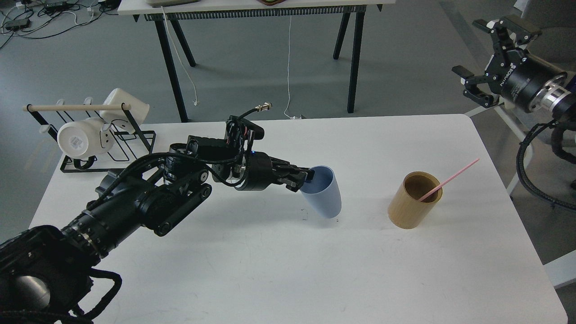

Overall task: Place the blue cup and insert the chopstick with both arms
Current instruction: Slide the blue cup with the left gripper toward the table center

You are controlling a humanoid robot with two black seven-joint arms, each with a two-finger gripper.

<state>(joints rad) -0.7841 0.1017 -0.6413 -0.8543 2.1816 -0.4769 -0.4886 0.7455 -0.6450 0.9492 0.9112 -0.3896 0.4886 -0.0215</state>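
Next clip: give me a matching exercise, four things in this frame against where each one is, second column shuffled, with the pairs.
Things:
1. blue cup
2. pink chopstick
3. white mugs
4. right gripper

Places:
A. on the black wire rack
B. raised beyond the table's right edge
C. rim pinched by the left gripper
D. leaning in the tan holder

Pairs: 1-C, 2-D, 3-A, 4-B
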